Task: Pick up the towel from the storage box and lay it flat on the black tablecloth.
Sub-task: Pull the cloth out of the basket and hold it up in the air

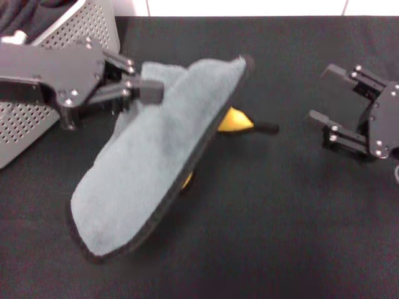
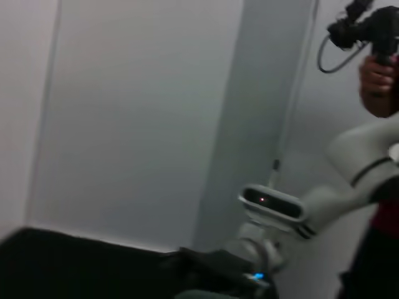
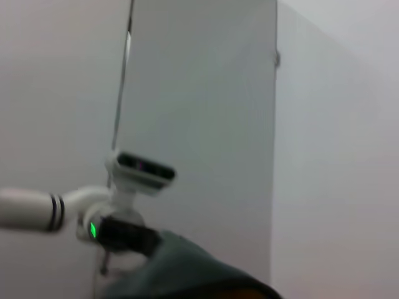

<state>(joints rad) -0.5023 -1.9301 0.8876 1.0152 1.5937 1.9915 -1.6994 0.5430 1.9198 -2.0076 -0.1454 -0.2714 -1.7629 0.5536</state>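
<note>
- Grey-teal fleece faced upward on the towel (image 1: pixel 156 162), which hung in a long folded drape running from about 1 o'clock down to 7 o'clock across the head view.
- Black edge trim ran along the towel's lower and right-hand border; a bright yellow-orange patch of the reverse side showed under that edge near the centre of the view.
- The towel was outside the storage box (image 1: pixel 68 37) and above the black tablecloth (image 1: pixel 280 237); its lowest end, at 7 o'clock, lay at or just over the cloth surface, and contact could not be confirmed.
- The left gripper (image 1: pixel 148 89) was positioned at 10 o'clock in the head view, its fingers pinching the towel's upper edge just beside the storage box.
- The storage box, light grey with perforated walls, occupied the 10 to 11 o'clock corner, behind and beneath the left arm.
- The right gripper (image 1: pixel 327 93) hovered at 3 o'clock over the tablecloth, well apart from the towel, with its fingers spread and holding nothing.
- In the right wrist view, a grey-teal fold of the towel (image 3: pixel 187 274) appeared with a thin orange strip beneath it.
- The left wrist view showed mainly a pale wall (image 2: pixel 137 112) and a white arm segment (image 2: pixel 349 180).
</note>
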